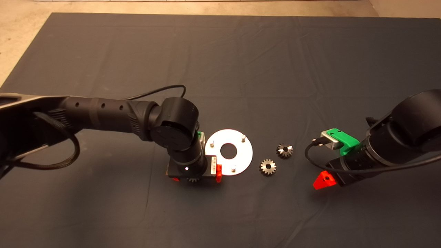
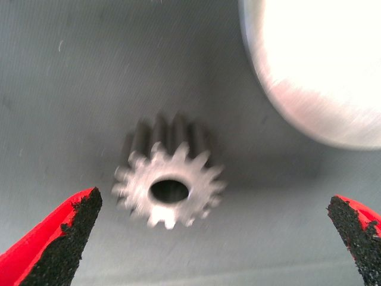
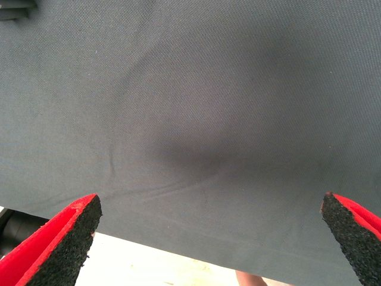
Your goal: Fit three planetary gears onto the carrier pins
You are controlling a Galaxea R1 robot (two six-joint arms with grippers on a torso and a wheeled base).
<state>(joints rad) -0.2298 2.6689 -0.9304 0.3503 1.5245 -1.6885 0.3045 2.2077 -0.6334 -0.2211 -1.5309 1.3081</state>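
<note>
The carrier, a flat white disc with a large centre hole, lies on the mat with three short pins standing up from it. Two planetary gears lie just right of the disc. A third gear lies flat beside the disc's edge. My left gripper hangs open right above it, one finger on either side, neither touching. From above, that gear peeks out under the left gripper. My right gripper is open over bare mat, right of the two gears.
The dark mat covers the table, with pale floor beyond its far and left edges. The left arm stretches in low across the mat's left half. The right arm fills the right edge.
</note>
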